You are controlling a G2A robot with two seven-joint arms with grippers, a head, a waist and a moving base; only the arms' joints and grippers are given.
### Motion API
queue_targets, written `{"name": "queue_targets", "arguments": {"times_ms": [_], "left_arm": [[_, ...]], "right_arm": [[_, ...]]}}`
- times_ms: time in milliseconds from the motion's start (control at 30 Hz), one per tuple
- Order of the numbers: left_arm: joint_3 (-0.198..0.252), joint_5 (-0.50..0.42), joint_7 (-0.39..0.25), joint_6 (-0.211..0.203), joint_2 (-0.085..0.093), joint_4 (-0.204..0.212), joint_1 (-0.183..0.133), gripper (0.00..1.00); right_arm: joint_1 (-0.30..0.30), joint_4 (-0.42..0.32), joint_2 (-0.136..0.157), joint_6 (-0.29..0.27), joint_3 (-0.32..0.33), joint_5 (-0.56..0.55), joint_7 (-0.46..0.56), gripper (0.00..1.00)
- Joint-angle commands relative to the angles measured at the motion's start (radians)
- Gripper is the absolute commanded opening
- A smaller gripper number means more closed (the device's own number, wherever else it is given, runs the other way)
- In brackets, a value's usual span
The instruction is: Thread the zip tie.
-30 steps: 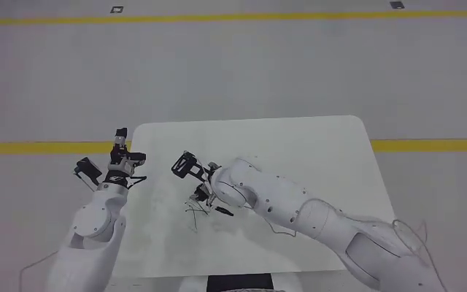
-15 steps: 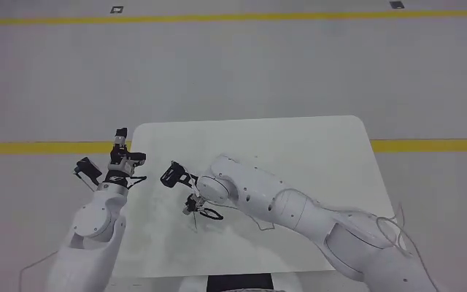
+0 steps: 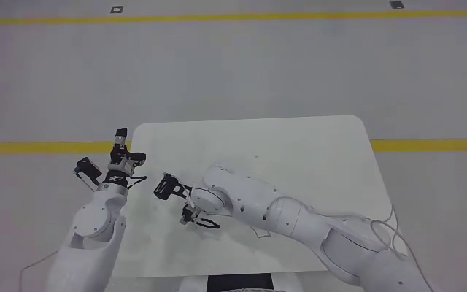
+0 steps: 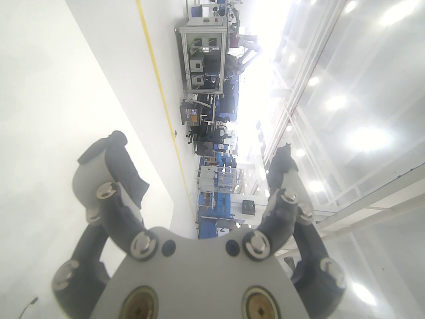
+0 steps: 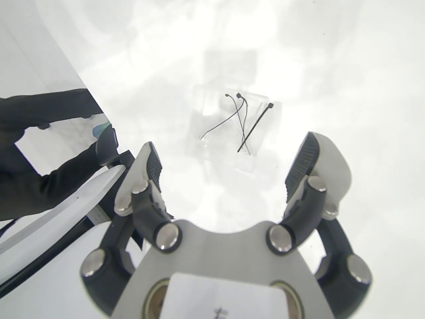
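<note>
Three thin black zip ties (image 5: 245, 119) lie loosely crossed on the white table (image 3: 306, 153), on what looks like a clear plastic sheet. My right gripper (image 5: 229, 159) hovers just short of them, open, with nothing between its ribbed pads (image 5: 300, 160). From above, the right gripper (image 3: 195, 217) sits low over the table's near left part and covers the ties. My left gripper (image 4: 199, 151) is open and empty, held beside the table's left edge and pointing out at the room. The left gripper (image 3: 120, 150) is well apart from the ties.
The table's rounded left edge (image 4: 109, 94) runs close past the left gripper. A yellow floor line (image 3: 408, 144) passes behind the table. Bare tabletop (image 5: 332, 51) stretches beyond the ties and to the right.
My right arm has swung left and toward the near edge, bringing its gripper over the zip ties. The left arm has not moved.
</note>
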Motion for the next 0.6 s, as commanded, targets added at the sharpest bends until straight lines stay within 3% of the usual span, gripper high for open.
{"name": "queue_targets", "arguments": {"times_ms": [0,200,567], "left_arm": [[0.0,0.0,0.0,0.0,0.0,0.0,0.0,1.0],[0.0,0.0,0.0,0.0,0.0,0.0,0.0,1.0],[0.0,0.0,0.0,0.0,0.0,0.0,0.0,1.0]], "right_arm": [[0.001,0.025,-0.016,-0.006,-0.006,0.006,-0.003,1.0],[0.014,0.119,-0.072,0.008,-0.023,0.005,-0.008,1.0],[0.014,0.123,-0.074,0.012,-0.023,0.004,-0.009,1.0]]}}
